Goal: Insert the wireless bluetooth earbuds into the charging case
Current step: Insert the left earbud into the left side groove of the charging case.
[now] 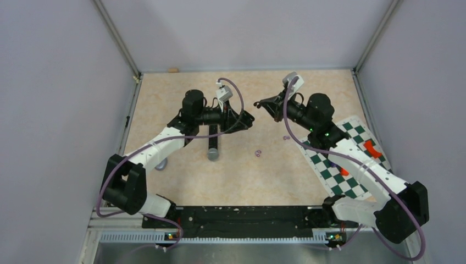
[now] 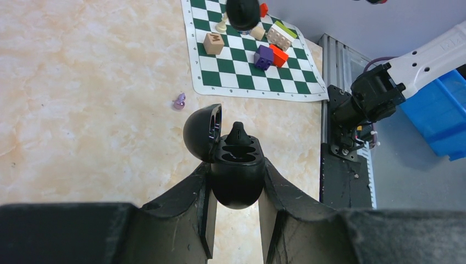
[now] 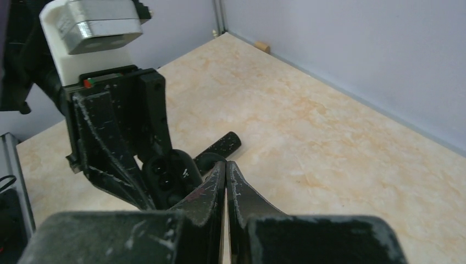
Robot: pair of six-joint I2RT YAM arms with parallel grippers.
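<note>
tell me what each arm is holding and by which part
The left gripper clamps the open charging case by the sides of its round lower half. The right gripper is shut, with a small black earbud between the tips of its jaws.

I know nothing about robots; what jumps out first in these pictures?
The black round charging case, lid flipped open, is clamped in the left arm's jaws over the middle of the table, with one black earbud poking up from it. The right arm's jaws are pressed shut on another black earbud close beside it. To the right lies a green checkered mat with coloured blocks.
</note>
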